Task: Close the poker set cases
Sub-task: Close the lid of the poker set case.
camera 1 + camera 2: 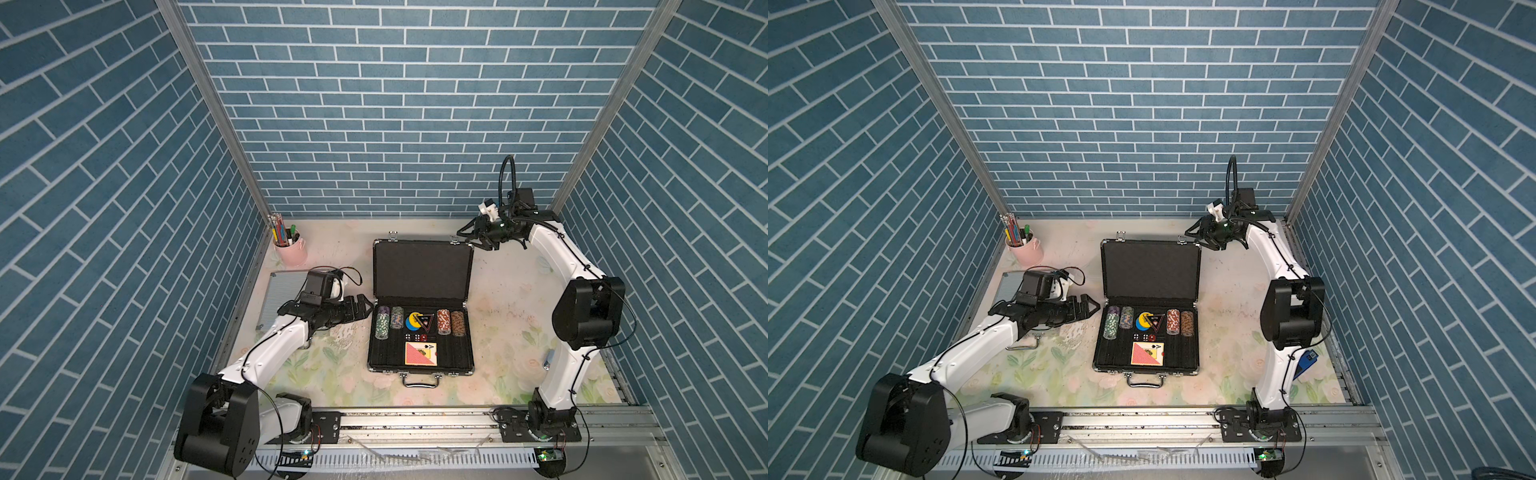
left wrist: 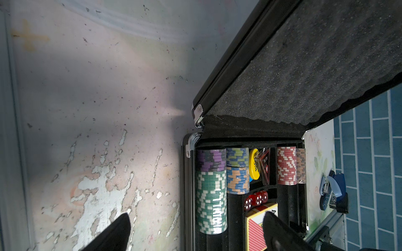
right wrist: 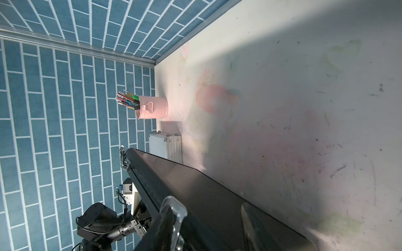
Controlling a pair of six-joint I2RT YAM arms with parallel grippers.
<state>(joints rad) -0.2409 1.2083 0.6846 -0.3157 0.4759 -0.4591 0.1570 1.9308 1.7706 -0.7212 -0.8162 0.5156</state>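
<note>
Two cases are on the bench [image 1: 511, 291]. The silver case [image 1: 282, 286] lies flat at the far left, partly under my left arm, and I judge it already shut. The black case [image 1: 384, 353] lies in the middle with its lid [image 1: 422, 270] raised. The lid's long axis runs left to right, with the hinge across the case's middle and the free edge on the far side. My right gripper [image 1: 469, 240] is at that edge's right corner, jaws part way apart astride the rim; I cannot tell whether they pinch it. My left gripper [image 1: 368, 306] hangs wide open and empty just left of the hinge line. I judge the right arm the nearer one, and the lid must swing toward the near side, down over the chips [image 1: 388, 322].
</note>
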